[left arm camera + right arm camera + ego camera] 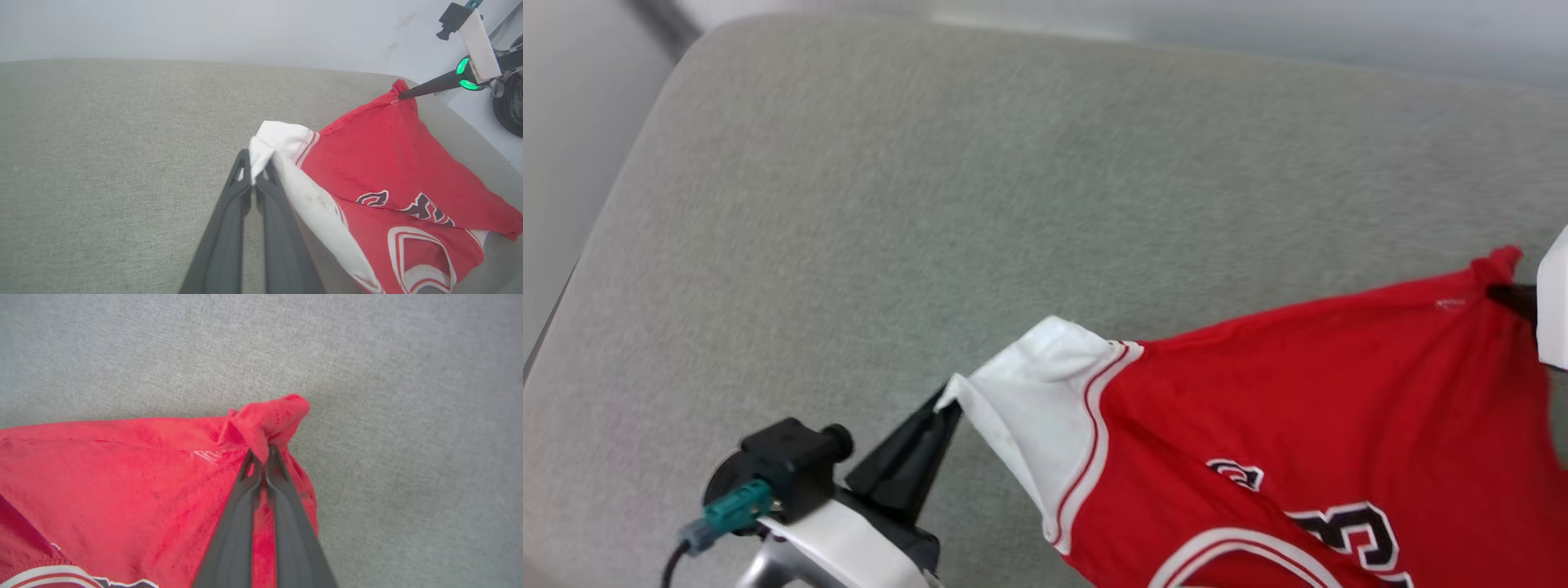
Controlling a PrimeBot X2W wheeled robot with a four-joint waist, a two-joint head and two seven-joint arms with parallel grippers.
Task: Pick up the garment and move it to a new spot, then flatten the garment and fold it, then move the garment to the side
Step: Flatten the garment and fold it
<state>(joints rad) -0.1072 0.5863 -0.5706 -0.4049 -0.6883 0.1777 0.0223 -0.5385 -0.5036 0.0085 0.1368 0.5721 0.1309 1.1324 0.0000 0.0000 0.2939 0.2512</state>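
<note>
Gripped the red jersey T-shirt (1298, 384) at two places, with both pairs of fingers clenched on cloth. Pinched the hem of the white sleeve (1045, 392) in the left gripper (946, 406) at about 7 o'clock of the head view. Nipped a bunched red corner in the right gripper (1507, 298) at 3 o'clock.

Strung the upper edge taut between the two, with the long axis running from 8 o'clock up to 2 o'clock and the body and its number print (1347, 531) sagging away toward 5 o'clock. Could not tell whether the low part touched the grey upholstered bench (931, 204) or hung just above it.

Seen along the left fingers, lay off toward 3 o'clock; seen along the right fingers, spread toward 9 o'clock. Judged equally near to both arms, each at one end of the axis.

Judged as the carry to a new spot, with flattening not yet begun. Marked the bare stretch of bench toward 11 o'clock as the likely landing place. Called for both arms to travel together across the axis, span unchanged, to avoid slipping a corner or bunching the cloth.
</note>
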